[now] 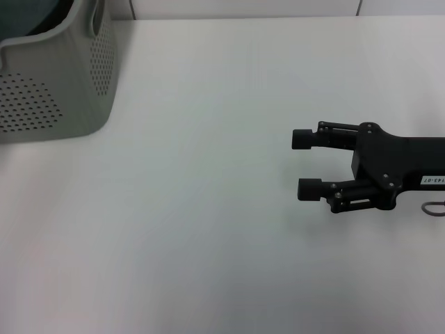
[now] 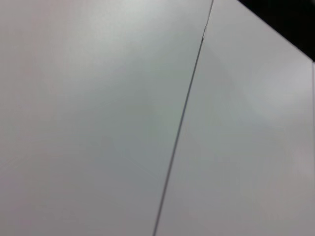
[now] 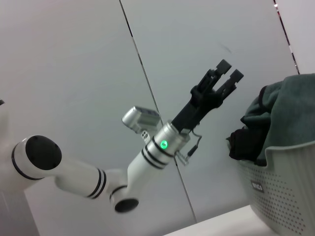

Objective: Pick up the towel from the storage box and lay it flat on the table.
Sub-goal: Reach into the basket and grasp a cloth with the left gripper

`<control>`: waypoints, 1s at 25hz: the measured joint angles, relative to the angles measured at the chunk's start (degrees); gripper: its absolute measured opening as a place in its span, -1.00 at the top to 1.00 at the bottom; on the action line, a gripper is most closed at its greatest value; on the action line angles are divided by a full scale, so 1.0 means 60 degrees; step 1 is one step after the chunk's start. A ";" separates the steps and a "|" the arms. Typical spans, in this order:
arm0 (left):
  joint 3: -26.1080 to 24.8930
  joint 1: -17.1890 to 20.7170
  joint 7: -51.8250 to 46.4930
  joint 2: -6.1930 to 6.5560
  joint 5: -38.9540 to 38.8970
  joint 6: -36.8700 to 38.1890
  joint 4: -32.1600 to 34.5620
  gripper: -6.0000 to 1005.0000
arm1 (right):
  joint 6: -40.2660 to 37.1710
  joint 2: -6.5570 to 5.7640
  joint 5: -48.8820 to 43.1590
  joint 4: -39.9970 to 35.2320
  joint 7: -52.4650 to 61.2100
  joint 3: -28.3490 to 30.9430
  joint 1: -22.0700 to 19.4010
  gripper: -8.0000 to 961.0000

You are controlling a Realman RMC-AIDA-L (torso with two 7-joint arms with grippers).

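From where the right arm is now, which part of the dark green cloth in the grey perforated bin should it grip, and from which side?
Probably the bunched fold of the dark green soft towel standing above the rim of the light grey perforated plastic storage box. Come from above, since the walls block the sides. The right tool waits open over the white table; the left tool is raised.

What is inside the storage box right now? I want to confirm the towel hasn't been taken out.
The dark green towel is bunched in the storage box, rising above its rim. Anything beneath it is hidden by the cloth and the box walls.
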 joint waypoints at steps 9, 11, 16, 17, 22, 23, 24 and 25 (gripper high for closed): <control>0.0882 -0.0025 -0.0907 -0.0268 0.0134 -0.3261 0.2656 -0.53 | -0.0001 0.0123 -0.0020 0.0038 -0.0001 -0.0026 -0.0043 -0.78; 0.1115 0.0016 -0.0918 -0.0253 0.0135 -0.3972 0.3025 -0.40 | -0.0001 0.0143 -0.0022 0.0045 -0.0001 -0.0022 -0.0122 -0.78; 0.1186 0.0236 -0.0925 -0.0248 0.0160 -0.4938 0.3372 -0.35 | 0.0017 0.0184 -0.0023 0.0048 -0.0001 -0.0001 -0.0273 -0.78; 0.1185 0.0289 -0.0925 -0.0245 0.0160 -0.5038 0.3387 -0.35 | 0.0019 0.0184 -0.0023 0.0047 -0.0001 0.0004 -0.0288 -0.78; 0.1258 0.0653 -0.1028 -0.0229 0.0182 -0.5219 0.3346 -0.34 | 0.0095 0.0186 -0.0022 0.0047 -0.0001 0.0009 -0.0299 -0.78; 0.1283 0.0695 -0.1038 -0.0223 0.0229 -0.5262 0.3305 -0.34 | 0.0120 0.0185 -0.0022 0.0048 -0.0001 0.0010 -0.0298 -0.78; 0.1289 0.0706 -0.1040 -0.0222 0.0292 -0.5304 0.3277 -0.34 | 0.0132 0.0186 -0.0022 0.0047 -0.0001 0.0010 -0.0284 -0.78; 0.1289 0.0701 -0.1044 -0.0217 0.0379 -0.5356 0.3259 -0.34 | 0.0139 0.0185 -0.0022 0.0048 -0.0001 0.0005 -0.0266 -0.78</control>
